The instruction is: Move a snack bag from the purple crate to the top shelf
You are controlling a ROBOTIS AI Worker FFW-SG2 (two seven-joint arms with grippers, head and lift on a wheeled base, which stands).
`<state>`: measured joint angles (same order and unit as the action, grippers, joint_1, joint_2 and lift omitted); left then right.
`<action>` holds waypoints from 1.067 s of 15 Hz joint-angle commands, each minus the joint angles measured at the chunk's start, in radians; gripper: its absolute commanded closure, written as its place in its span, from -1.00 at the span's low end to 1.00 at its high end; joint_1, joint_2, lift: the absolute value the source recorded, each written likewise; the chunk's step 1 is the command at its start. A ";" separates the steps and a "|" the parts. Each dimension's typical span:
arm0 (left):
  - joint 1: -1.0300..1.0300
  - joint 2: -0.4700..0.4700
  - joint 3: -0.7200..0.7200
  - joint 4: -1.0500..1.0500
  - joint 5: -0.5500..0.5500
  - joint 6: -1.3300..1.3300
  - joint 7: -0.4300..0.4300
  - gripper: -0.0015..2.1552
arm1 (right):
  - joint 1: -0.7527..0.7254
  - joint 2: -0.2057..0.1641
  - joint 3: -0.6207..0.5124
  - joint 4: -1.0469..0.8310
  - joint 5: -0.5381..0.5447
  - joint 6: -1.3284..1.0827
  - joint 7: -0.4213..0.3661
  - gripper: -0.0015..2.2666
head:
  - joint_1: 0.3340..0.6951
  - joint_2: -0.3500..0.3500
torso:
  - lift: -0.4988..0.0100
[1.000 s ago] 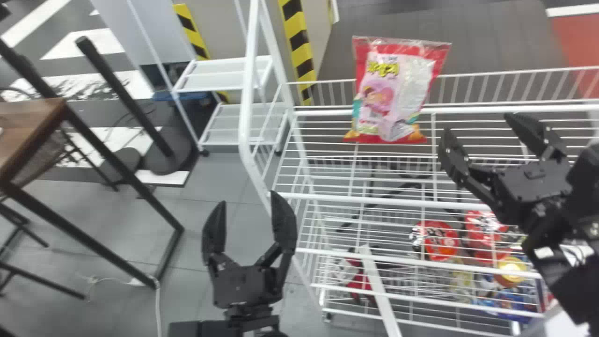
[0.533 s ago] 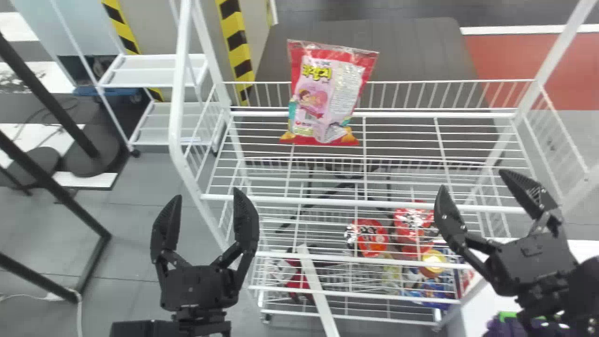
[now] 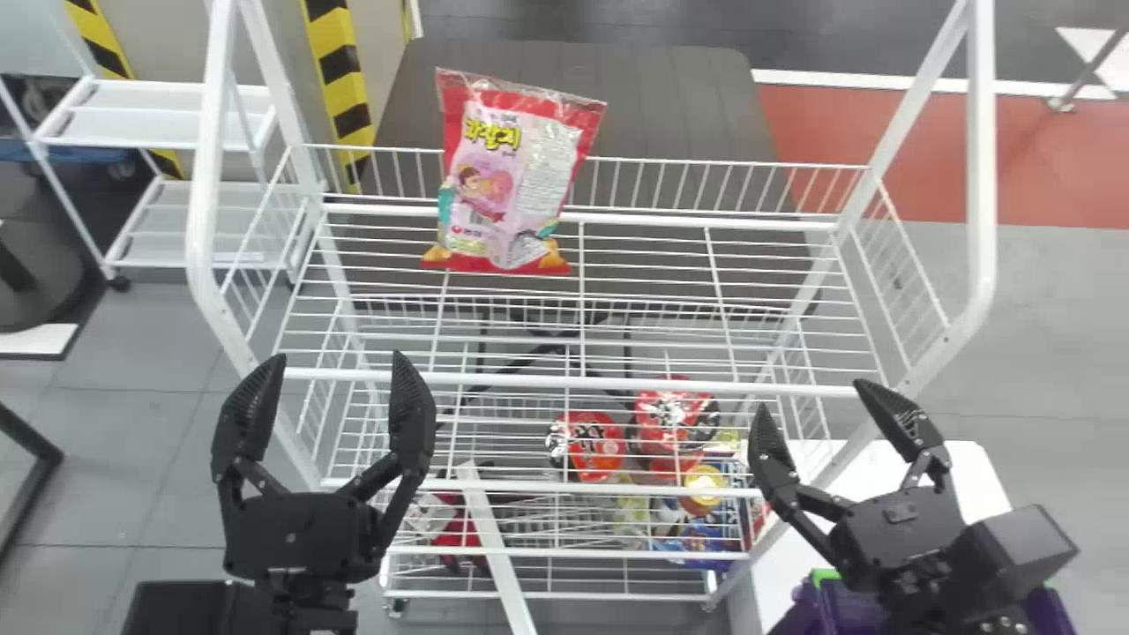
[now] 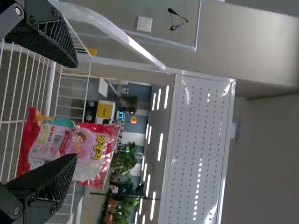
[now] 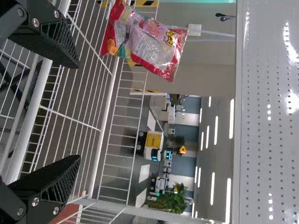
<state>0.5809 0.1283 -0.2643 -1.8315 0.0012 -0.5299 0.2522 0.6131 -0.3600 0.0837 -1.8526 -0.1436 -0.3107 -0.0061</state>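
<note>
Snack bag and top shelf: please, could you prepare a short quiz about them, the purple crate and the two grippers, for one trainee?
1. True or false: the snack bag is on the top shelf.
2. Fill in one word: the left gripper and the right gripper are both ____.
3. Choose one: in which part of the head view is the purple crate?
A. Lower left
B. Upper middle
C. Lower right

Key: 1. True; 2. open; 3. C
</note>
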 commanded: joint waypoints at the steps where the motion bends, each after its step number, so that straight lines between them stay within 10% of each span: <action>1: -0.033 0.001 -0.016 -0.038 -0.007 0.143 -0.037 -0.86 | 0.005 0.010 -0.016 0.021 0.006 -0.006 0.000 -0.87 | 1.00 -0.30 | 0.96; 16: -0.498 -0.070 -0.190 0.218 0.036 0.505 -0.062 -0.85 | 0.017 0.064 -0.084 0.087 0.013 -0.116 0.038 -0.87 | 1.00 -0.79 | 0.96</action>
<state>0.1176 0.0750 -0.4447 -1.6618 0.0375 -0.0249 0.1892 0.6331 -0.2948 0.0035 -1.7652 -0.1278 -0.4279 0.0321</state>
